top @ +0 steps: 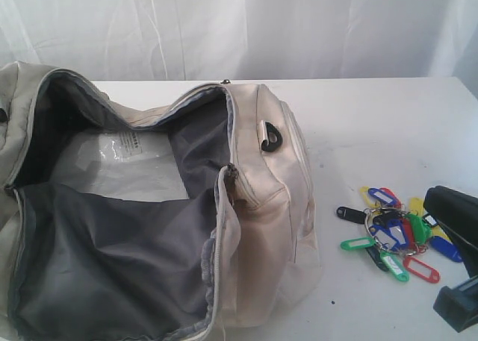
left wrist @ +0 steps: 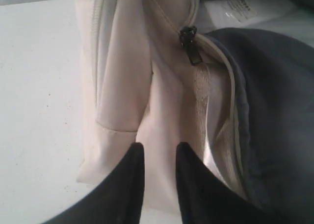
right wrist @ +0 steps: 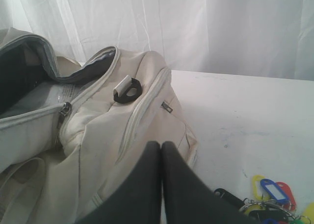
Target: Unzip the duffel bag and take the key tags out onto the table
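Note:
The cream duffel bag (top: 261, 184) lies unzipped on the left of the white table (top: 388, 124), its grey lining showing. The bunch of coloured key tags (top: 394, 233) rests on the table to the right of the bag, outside it. My right gripper (top: 441, 207) sits just right of the tags; in its wrist view it (right wrist: 161, 144) is shut with nothing in it, pointing at the bag's end (right wrist: 98, 136), with the tags (right wrist: 273, 192) beside it. My left gripper (left wrist: 158, 150) is mostly shut over the bag's cream end panel (left wrist: 122, 62), near a dark zipper pull (left wrist: 190, 46). It does not show in the exterior view.
A clear plastic packet with a printed label (top: 123, 166) lies inside the bag. A dark D-ring (top: 270, 137) sits on the bag's end. A white curtain (top: 239, 27) closes the back. Bare tabletop stretches behind and right of the tags.

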### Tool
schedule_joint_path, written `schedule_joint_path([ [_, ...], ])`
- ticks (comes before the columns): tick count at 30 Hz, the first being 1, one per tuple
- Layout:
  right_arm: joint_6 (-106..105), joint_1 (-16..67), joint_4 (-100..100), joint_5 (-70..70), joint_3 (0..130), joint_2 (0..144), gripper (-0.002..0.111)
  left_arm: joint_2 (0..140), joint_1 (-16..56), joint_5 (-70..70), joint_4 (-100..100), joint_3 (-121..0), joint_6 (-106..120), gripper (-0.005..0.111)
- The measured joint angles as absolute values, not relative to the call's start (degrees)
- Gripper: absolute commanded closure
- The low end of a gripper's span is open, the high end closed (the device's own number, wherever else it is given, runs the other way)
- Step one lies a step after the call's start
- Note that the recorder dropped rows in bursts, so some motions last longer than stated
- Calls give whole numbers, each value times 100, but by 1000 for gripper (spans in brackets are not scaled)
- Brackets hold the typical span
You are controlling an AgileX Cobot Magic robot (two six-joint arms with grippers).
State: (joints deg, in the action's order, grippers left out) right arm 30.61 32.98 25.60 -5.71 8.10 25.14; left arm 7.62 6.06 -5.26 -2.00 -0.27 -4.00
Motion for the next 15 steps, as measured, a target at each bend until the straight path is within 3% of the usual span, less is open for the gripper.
schedule_joint_path([
  [15, 3061, 3298, 2560, -566, 810, 2514, 108, 762, 606, -1265, -724, -27, -268, 78],
])
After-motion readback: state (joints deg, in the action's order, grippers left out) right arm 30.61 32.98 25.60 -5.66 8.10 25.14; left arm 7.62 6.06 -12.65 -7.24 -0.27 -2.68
